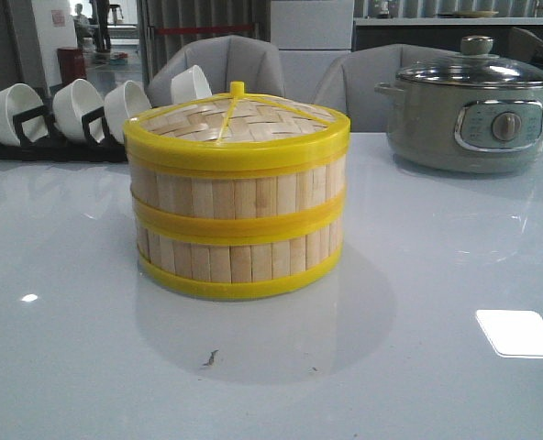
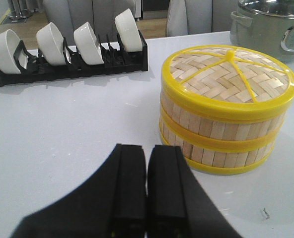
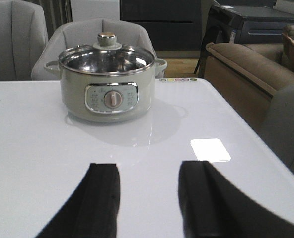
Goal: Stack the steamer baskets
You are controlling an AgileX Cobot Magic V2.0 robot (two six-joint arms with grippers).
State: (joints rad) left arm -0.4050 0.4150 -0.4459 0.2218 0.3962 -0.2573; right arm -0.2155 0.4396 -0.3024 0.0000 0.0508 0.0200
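Left claw (image 2: 147,186) first: we see its two black fingers pressed flat together with only a thin seam between them, holding nothing, above bare bench just beside the stacked baskets. Our right claw (image 3: 149,198) stands wide apart and empty, its fingers cut off by the picture edge, facing the grey electric pot (image 3: 107,82) across open white surface. Neither claw nor arm shows in the front view.

We find the steamer baskets on the glossy white bench (image 1: 437,275), one set squarely on the other: the upper basket (image 1: 239,188) and the lower basket (image 1: 239,257), both rings of upright pale bamboo slats bound by yellow rims, the meeting rims forming one thick yellow band at mid-height. A woven-bamboo lid (image 1: 244,119) with a yellow rim, yellow ribs and a small knob covers the top, so the insides are hidden from us.

Behind the stack on the left, white bowls (image 1: 79,105) stand tilted in a black rack (image 1: 33,137); the stack hides part of the rightmost bowl. The pot has a glass lid with a knob, a dial on its front panel, and is cropped at the right edge of the front view. Grey chairs (image 1: 226,60) sit beyond the bench
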